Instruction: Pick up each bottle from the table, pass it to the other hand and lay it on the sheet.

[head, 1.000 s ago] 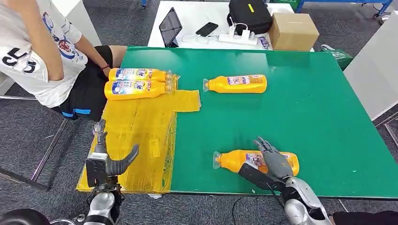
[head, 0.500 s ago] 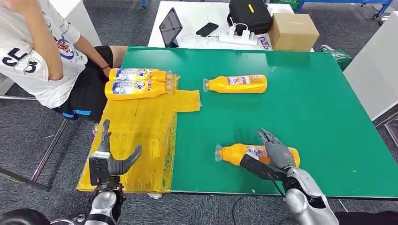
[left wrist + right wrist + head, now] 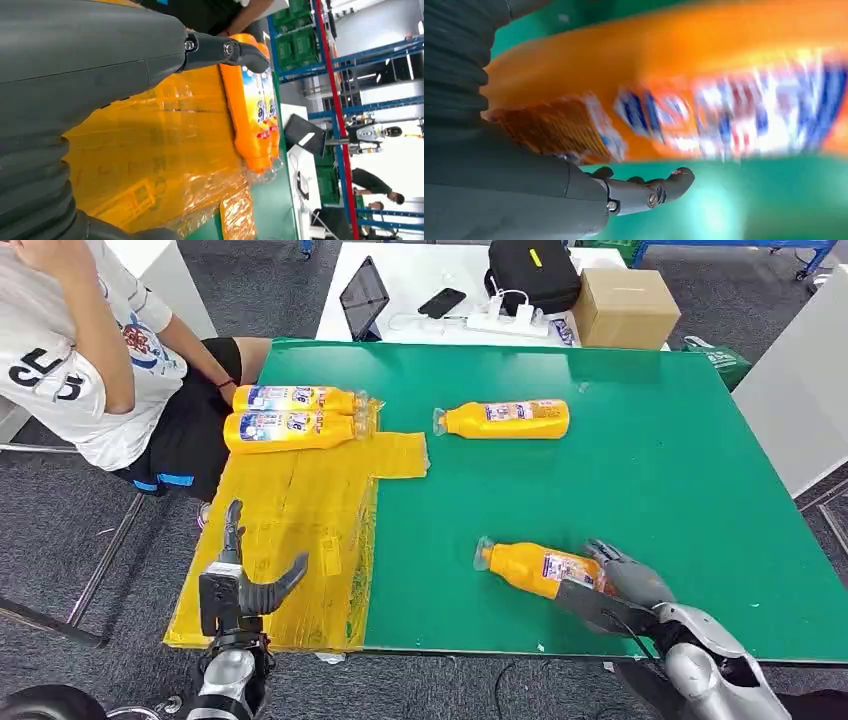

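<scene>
My right hand [image 3: 625, 585] is open against the base end of an orange bottle [image 3: 535, 568] near the green table's front right, its clear cap pointing left and slightly away. The right wrist view has this bottle [image 3: 704, 100] blurred and close against my hand [image 3: 574, 190]. My left hand [image 3: 240, 585] hovers open over the front left of the yellow sheet [image 3: 300, 510]. Two orange bottles [image 3: 290, 399] [image 3: 290, 430] lie side by side at the sheet's far end, also in the left wrist view [image 3: 252, 110]. A further bottle [image 3: 505, 419] lies on the green table [image 3: 650, 440] past the sheet.
A person [image 3: 90, 350] sits at the table's far left corner, close to the two laid bottles. Behind the green table a white table carries a tablet [image 3: 363, 298], a black bag [image 3: 530, 272] and a cardboard box [image 3: 625, 306].
My right hand has shifted the near bottle to the right, turning it slightly. The left hand has sunk a little over the sheet.
</scene>
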### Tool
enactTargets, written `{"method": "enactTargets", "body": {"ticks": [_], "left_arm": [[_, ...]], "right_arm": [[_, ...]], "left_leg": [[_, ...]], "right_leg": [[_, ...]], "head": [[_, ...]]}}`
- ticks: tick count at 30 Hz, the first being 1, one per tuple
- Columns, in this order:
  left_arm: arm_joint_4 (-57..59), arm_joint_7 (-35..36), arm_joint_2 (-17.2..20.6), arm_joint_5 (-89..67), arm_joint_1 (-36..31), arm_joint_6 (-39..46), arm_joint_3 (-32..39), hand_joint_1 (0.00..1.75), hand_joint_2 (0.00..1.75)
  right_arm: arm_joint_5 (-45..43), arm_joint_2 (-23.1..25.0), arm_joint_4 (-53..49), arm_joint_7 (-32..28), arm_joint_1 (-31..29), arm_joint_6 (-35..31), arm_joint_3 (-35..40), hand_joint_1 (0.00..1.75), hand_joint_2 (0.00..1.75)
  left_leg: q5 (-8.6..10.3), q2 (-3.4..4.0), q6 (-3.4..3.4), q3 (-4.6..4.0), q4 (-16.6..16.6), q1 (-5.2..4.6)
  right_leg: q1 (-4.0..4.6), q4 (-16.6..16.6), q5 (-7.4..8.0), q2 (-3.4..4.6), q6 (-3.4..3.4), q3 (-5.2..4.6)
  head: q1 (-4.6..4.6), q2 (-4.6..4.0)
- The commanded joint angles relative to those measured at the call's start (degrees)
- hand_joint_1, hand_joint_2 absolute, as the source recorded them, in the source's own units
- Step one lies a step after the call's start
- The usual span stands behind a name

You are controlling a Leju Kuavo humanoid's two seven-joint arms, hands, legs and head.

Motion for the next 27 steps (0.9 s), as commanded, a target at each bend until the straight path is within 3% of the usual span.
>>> {"method": "enactTargets", "body": {"ticks": [1, 9, 10, 11, 12, 13, 14, 16, 23, 27], "left_arm": [[6.22, 0.59, 0.68, 0.1, -3.08, -0.07, -1.22, 0.0, 1.75], [6.3, 0.63, 0.46, 0.28, -3.15, -0.46, -1.63, 0.0, 1.75], [6.43, 0.58, 0.38, 0.3, -3.29, -0.52, -1.81, 0.0, 1.75], [6.74, 0.64, 0.32, 0.19, -3.39, -0.42, -2.09, 0.0, 1.75], [6.95, 0.73, 0.31, 0.03, -3.34, -0.45, -2.38, 0.0, 1.75], [7.09, 0.83, 0.28, -0.08, -3.29, -0.45, -2.62, 0.0, 1.75], [7.21, 0.85, 0.26, -0.11, -3.27, -0.35, -2.73, 0.0, 1.75], [7.91, 1.15, 0.11, -0.11, -3.22, -0.63, -3.05, 0.0, 1.75], [7.54, 1.18, -0.12, 0.15, -2.92, -0.63, -3.13, 0.0, 1.75], [5.93, 1.77, -0.3, -0.01, -2.02, -1.03, -3.03, 0.0, 1.75]], "right_arm": [[-2.11, -5.65, -2.24, 1.02, 4.05, 1.01, 1.06, 0.0, 1.75], [-2.24, -5.14, -1.57, 1.81, 3.63, 1.78, 2.57, 0.0, 1.75], [-1.96, -3.95, -0.04, 1.91, 3.0, 1.69, 3.24, 0.17, 1.75], [-0.93, -2.28, 2.03, 2.32, 2.26, 0.74, 4.05, 0.52, 1.75], [0.61, -0.64, 3.77, 2.63, 1.56, -0.9, 4.46, 0.61, 1.75], [1.56, 0.73, 5.43, 2.33, 0.87, -1.56, 5.01, 1.17, 1.75], [2.05, 1.37, 6.31, 2.25, 0.45, -1.92, 5.38, 1.48, 1.75], [3.38, 4.0, 8.9, 2.12, -0.35, -3.24, 5.93, 1.71, 1.75], [4.79, 7.92, 10.33, 1.38, -0.61, -6.88, 4.62, 1.75, 1.75], [6.1, 12.51, 8.55, -0.4, 0.49, -11.93, 1.54, 1.75, 1.75]], "left_leg": [[-0.09, -0.16, -0.06, 0.27, -0.04, 0.05], [-0.15, 0.03, -0.07, 0.38, -0.03, 0.07], [-0.09, 0.03, -0.05, 0.27, -0.04, 0.07], [-0.12, 0.07, -0.06, 0.33, -0.03, 0.07], [-0.09, 0.09, -0.05, 0.32, -0.06, 0.09], [-0.05, 0.13, -0.05, 0.23, -0.08, 0.1], [-0.11, 0.23, -0.08, 0.43, -0.11, 0.16], [-0.06, 0.25, -0.07, 0.37, -0.13, 0.17], [-0.15, 0.55, -0.13, 0.58, -0.1, 0.15], [-0.14, 0.63, -0.17, 0.7, -0.13, 0.2]], "right_leg": [[0.07, -0.06, -0.13, -0.22, -0.1, 0.36], [0.1, -0.07, -0.13, -0.09, -0.12, 0.39], [0.09, -0.07, -0.07, -0.07, -0.09, 0.28], [0.09, -0.07, -0.09, -0.04, -0.11, 0.32], [0.11, -0.12, -0.05, 0.0, -0.1, 0.32], [0.11, -0.14, 0.01, 0.04, -0.07, 0.22], [0.18, -0.22, 0.0, 0.1, -0.12, 0.43], [0.19, -0.24, 0.04, 0.1, -0.1, 0.37], [0.17, -0.15, 0.13, 0.6, -0.19, 0.34], [0.23, -0.19, 0.21, 0.66, -0.28, 0.42]], "head": [[0.02, 0.0], [0.0, 0.0], [0.0, 0.0], [0.0, 0.0], [0.02, 0.0], [0.0, 0.0], [0.0, 0.0], [0.02, 0.0], [0.04, 0.0], [0.0, 0.0]]}}
